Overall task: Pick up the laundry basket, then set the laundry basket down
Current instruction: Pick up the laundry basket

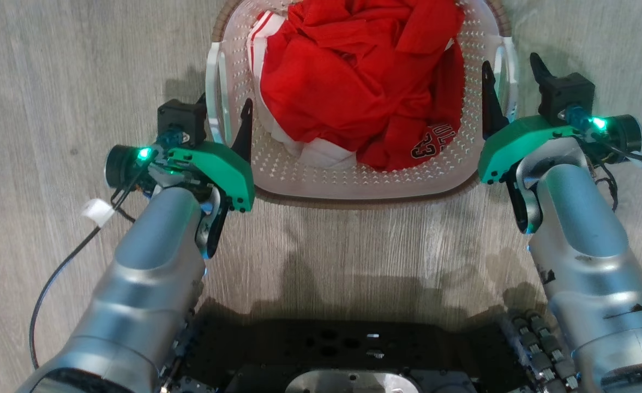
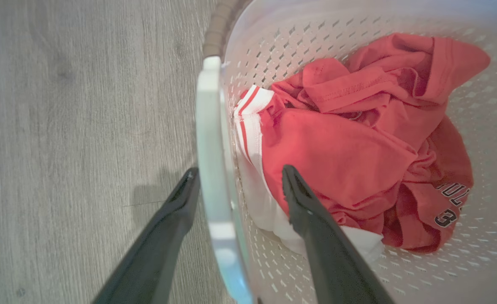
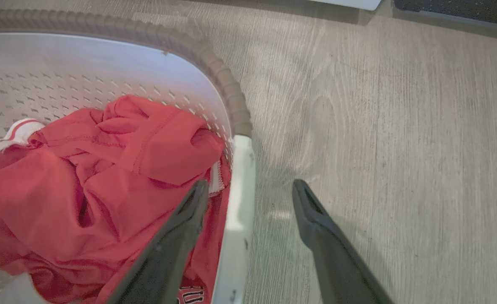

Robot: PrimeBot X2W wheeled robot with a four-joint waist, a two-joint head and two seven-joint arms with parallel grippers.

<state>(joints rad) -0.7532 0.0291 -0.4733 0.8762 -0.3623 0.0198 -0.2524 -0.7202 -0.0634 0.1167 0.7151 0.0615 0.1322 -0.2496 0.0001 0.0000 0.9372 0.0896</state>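
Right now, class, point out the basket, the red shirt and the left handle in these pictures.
basket (image 1: 364, 183): head view, on its near perforated wall.
red shirt (image 2: 337, 156): left wrist view, on a broad red fold.
left handle (image 2: 213, 169): left wrist view, on the middle of the white bar.

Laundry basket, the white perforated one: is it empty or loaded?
Loaded. The white perforated plastic laundry basket holds a crumpled red garment with white trim, covering most of its bottom.

Two silver-grey forearms (image 1: 157, 256); green wrist covers (image 1: 223, 170) (each beside a lit green lamp (image 1: 144, 153)); long dark fingers (image 1: 244, 126); trailing black cable (image 1: 53, 284); black base (image 1: 326, 341).
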